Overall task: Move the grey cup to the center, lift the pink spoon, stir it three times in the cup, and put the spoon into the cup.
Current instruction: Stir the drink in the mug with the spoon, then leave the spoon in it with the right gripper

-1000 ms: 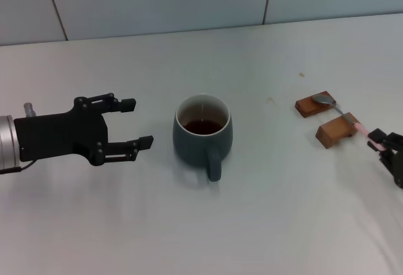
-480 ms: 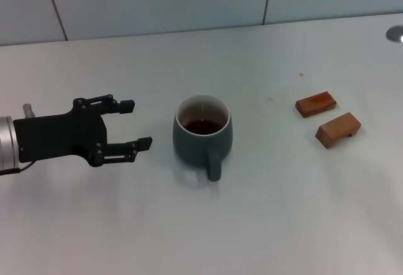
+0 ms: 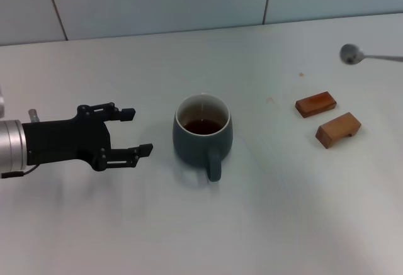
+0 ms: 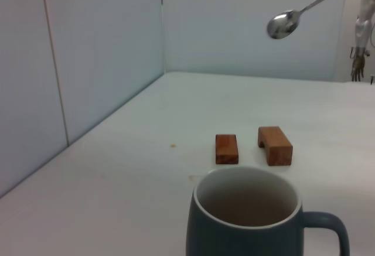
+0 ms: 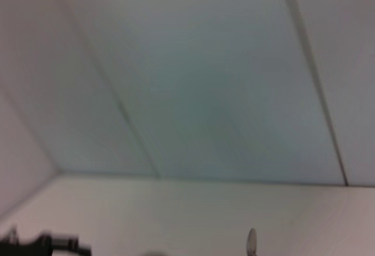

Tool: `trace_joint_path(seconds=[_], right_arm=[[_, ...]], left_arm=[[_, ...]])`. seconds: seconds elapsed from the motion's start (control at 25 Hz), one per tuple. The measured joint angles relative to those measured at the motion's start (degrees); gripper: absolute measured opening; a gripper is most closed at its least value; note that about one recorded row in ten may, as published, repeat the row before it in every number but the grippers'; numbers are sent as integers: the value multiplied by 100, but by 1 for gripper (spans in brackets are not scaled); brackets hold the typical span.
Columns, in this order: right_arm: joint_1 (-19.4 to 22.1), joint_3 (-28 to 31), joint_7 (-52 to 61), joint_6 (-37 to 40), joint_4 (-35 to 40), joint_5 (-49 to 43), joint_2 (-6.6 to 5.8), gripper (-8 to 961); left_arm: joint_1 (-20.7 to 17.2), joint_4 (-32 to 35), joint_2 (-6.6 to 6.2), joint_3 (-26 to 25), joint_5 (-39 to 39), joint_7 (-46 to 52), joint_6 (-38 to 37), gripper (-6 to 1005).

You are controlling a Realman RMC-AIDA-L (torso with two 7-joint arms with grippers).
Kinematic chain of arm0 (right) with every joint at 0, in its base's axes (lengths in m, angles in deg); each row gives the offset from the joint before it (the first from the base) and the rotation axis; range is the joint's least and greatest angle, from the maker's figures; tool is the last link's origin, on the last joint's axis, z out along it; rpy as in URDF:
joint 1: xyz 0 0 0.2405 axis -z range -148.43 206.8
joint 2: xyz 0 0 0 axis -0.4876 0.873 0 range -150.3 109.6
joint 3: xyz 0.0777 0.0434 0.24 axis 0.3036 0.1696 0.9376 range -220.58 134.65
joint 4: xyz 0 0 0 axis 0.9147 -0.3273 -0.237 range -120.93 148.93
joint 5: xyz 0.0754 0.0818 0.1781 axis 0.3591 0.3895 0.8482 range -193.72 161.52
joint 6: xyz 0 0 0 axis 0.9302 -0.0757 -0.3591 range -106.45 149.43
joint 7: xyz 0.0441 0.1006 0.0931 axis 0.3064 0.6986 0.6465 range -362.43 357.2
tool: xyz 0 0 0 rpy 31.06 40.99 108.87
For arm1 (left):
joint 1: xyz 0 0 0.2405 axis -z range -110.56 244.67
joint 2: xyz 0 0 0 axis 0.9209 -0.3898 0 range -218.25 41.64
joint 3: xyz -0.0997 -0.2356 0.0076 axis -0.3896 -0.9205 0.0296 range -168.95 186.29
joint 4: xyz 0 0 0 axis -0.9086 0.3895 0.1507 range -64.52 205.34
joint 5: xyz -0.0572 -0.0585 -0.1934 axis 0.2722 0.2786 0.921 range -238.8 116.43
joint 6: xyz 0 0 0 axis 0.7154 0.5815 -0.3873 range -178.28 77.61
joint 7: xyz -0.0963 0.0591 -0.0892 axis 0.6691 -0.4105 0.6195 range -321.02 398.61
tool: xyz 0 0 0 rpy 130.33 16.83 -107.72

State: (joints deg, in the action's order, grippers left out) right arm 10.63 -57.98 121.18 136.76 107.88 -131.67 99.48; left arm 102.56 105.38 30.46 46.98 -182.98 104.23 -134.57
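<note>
The grey cup (image 3: 203, 138) stands mid-table with dark liquid inside and its handle toward me; it also shows close in the left wrist view (image 4: 246, 221). My left gripper (image 3: 137, 130) is open and empty, just left of the cup and apart from it. The pink spoon (image 3: 350, 53) hangs in the air at the far right, above the table, with its handle running off the frame's edge. In the left wrist view the spoon (image 4: 285, 24) is high above the blocks. Its bowl tip shows in the right wrist view (image 5: 251, 241). My right gripper, holding it, is out of frame.
Two brown wooden blocks (image 3: 315, 104) (image 3: 338, 129) lie on the white table right of the cup, with nothing on them. A tiled wall (image 3: 157, 1) runs along the table's far edge.
The spoon has left the wooden blocks and now hangs in the air at the upper right. My right gripper has gone out of the head view. My left gripper has lowered slightly.
</note>
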Motion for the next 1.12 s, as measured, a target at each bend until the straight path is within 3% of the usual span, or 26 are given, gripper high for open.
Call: trace_joint_path(seconds=[0.08,0.16,0.28,0.4,0.76,0.88,0.92,1.12], right_arm=[[0,-221,136,37,296,2,-6,120],[-154,-986,767,161,1410,-47,-72,120],[-227,-1158,910,207,1632,-90,-89,120],[-678,-1803,1528,428,2021,-434,-207,120],[-1612,-2872,2271,476,1795,-1184,-417,119],[-2033,-3035,2411,457,1431,-1352,-462,119],[-2356,-3058,2427,450,1076,-1557,-475,119],[-2881,-3253,2395,304,264,-1978,-474,119]], left_arm=[[1,-9,3,27,4,12,23,806],[1,-30,9,47,33,17,15,805],[-3,-33,8,48,61,20,5,805],[-12,-39,9,59,108,22,-10,805],[1,-44,6,137,113,22,-15,805],[-7,-39,6,172,114,22,-21,805],[-9,-34,6,185,114,23,-23,805],[-16,-26,6,199,114,50,-38,805]])
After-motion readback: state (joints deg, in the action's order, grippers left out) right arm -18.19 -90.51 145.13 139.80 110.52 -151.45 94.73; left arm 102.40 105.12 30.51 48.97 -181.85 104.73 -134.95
